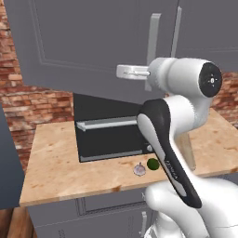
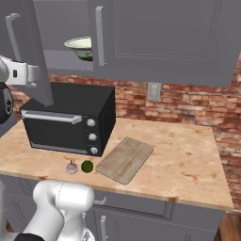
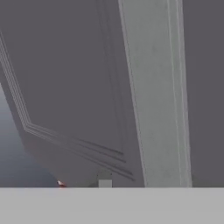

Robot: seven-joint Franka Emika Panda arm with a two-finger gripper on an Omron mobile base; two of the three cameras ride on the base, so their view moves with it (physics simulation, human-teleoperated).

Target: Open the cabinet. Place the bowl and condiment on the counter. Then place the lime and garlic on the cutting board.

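Jaws: gripper closed narrowly around the cabinet door handle.
Handling: rigid bar, hinged door; gripped at the lower part.

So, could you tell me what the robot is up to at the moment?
The arm is working on the cabinet: its hand sits at the left door's handle, and that door stands swung out. Inside, the bowl is on the shelf. The lime and garlic lie on the counter in front of the black oven, beside the cutting board.
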